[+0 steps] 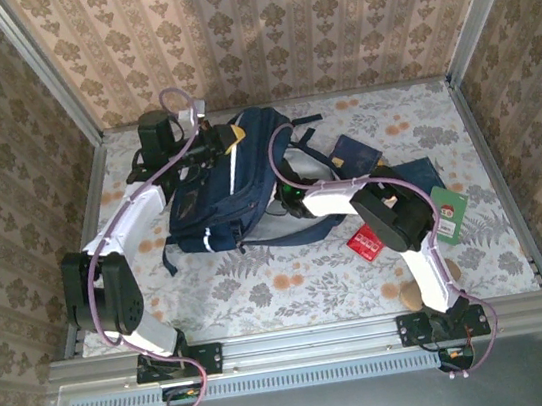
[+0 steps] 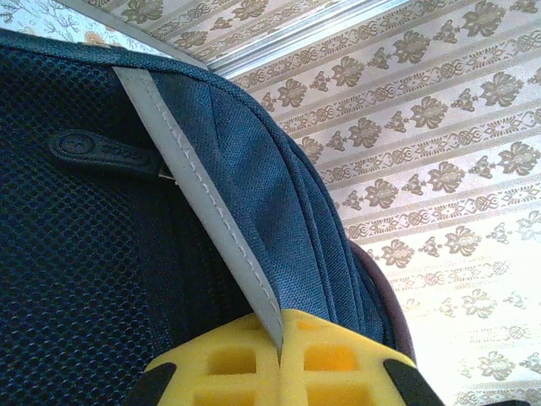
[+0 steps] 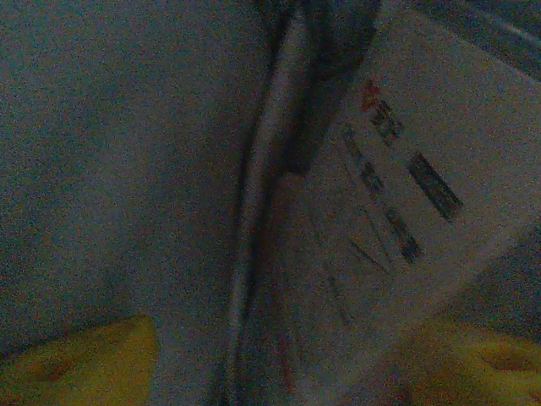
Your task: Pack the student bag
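On the floral tabletop [image 1: 293,286], left of centre and toward the back wall, the student bag [image 1: 212,199] is laid on its side, with its black straps [image 1: 306,153] spread to the right. At its far top end the left gripper [image 1: 212,139] is pressed against the fabric. In the left wrist view its yellow fingers [image 2: 338,368] are closed together on the bag's reflective stripe [image 2: 203,194], which runs down between them. Navy mesh and a black zip pull [image 2: 101,152] are seen just beside the stripe. The right gripper [image 1: 295,195] is reaching inside the bag's open main compartment. In the very dark right wrist view its yellow fingertips [image 3: 80,364] are held well apart. A pale printed sheet [image 3: 406,203] is seen ahead between them; whether it is touched cannot be told. To the right of the bag, a navy booklet [image 1: 355,156], a small red item [image 1: 364,242] and a green card [image 1: 449,213] are laid on the tabletop.
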Action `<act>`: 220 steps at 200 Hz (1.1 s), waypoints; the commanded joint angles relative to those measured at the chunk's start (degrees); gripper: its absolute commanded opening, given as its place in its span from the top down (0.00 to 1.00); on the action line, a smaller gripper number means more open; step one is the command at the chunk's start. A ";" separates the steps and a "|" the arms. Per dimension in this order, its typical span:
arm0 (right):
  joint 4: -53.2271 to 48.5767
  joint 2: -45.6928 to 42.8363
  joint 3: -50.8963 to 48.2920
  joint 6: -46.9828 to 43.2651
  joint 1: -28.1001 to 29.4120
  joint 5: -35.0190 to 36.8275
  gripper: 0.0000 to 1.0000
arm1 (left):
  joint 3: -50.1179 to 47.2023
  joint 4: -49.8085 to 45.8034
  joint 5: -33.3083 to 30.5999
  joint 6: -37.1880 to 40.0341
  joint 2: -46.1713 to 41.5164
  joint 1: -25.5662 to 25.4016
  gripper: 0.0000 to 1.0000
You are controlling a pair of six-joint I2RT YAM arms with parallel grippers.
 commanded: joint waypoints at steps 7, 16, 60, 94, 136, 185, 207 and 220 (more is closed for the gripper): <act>-3.04 -7.99 -4.61 -5.35 -0.14 -0.11 0.14 | 3.16 -2.17 0.38 5.67 -2.03 0.99 1.00; -2.97 -10.06 -6.57 -6.15 -0.29 -0.49 0.12 | 3.43 -5.13 -1.11 7.33 -2.15 1.65 1.00; -4.13 -20.40 -16.61 -8.76 -2.04 0.03 0.08 | 0.31 -10.23 -8.20 7.94 -5.05 6.90 1.00; -6.04 -28.64 -24.85 -7.79 -4.05 2.50 0.11 | 1.42 -18.14 -12.87 12.99 -4.77 7.35 1.00; -20.93 -43.91 -30.08 -11.31 -5.22 9.79 0.14 | 2.04 -21.37 -14.17 15.06 -0.11 6.00 1.00; -55.13 -58.41 -31.49 -9.80 -7.70 25.30 0.18 | 2.45 -23.77 -15.30 17.03 2.07 2.69 1.00; -72.80 -60.98 -31.10 -0.71 -9.81 32.79 0.17 | 1.95 -23.41 -15.08 16.82 2.91 1.79 1.00; -81.15 -61.18 -30.79 2.85 -11.82 34.59 0.14 | 1.65 -22.79 -14.46 16.35 3.37 1.55 1.00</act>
